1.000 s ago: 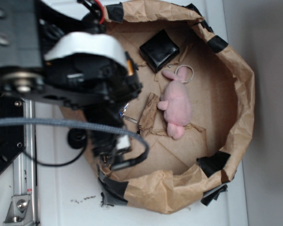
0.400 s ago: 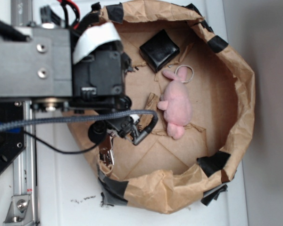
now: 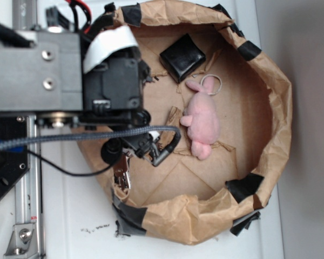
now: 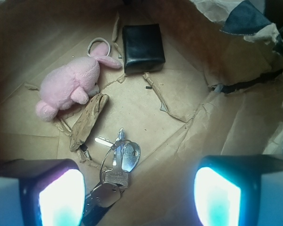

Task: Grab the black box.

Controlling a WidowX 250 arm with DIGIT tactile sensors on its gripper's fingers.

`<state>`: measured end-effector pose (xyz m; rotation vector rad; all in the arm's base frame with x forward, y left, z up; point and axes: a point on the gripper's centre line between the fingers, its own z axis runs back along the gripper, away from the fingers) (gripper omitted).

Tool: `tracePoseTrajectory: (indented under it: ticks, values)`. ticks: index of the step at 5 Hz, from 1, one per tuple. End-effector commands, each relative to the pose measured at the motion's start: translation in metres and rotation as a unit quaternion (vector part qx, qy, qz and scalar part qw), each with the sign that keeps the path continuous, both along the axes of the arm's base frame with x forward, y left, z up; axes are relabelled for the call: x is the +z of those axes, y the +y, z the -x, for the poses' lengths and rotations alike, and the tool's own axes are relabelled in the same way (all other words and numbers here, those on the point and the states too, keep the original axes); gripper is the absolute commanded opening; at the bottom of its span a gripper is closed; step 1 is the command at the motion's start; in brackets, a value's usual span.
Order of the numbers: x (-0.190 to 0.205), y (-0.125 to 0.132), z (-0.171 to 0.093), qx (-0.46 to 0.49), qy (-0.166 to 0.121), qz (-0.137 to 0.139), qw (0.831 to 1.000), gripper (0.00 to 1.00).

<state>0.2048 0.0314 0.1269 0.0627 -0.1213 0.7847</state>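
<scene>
The black box [image 4: 142,47] is small, glossy and square, and lies flat on the brown paper floor at the top centre of the wrist view. From outside, the black box [image 3: 182,57] sits at the far end of the paper basin. My gripper [image 4: 139,195] is open, its two glowing pads [image 4: 61,200] at the bottom corners with nothing between them. It hovers well short of the box, above a bunch of keys [image 4: 118,167]. The robot arm [image 3: 70,75] covers the basin's left side.
A pink plush toy [image 4: 68,84] with a key ring lies left of the box, also seen as the pink plush toy [image 3: 201,120]. A crumpled paper strip [image 4: 88,120] lies beside it. The brown paper wall [image 3: 275,108] with black tape patches [image 3: 243,188] rings everything.
Over the last second the arm changed pose and now spans the basin's left side. In the last 0.4 s nothing moved. Box and plush toy stayed put.
</scene>
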Motion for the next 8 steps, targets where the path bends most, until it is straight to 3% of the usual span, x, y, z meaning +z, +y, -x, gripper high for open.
tracePoseTrajectory:
  ticks: [1, 3, 4, 6, 7, 8]
  values:
    - [-0.016, 0.03, -0.033, 0.02, -0.037, -0.074, 0.996, 1.0]
    - [-0.031, 0.054, -0.026, 0.077, -0.073, -0.08, 0.991, 1.0]
    - [-0.045, 0.071, -0.021, 0.103, -0.055, -0.077, 0.99, 1.0]
    - [-0.065, 0.085, -0.036, 0.107, -0.075, -0.093, 0.987, 1.0]
    - [-0.06, 0.072, -0.041, 0.102, -0.087, -0.124, 0.983, 1.0]
    - [-0.057, 0.067, -0.041, 0.098, -0.103, -0.12, 0.983, 1.0]
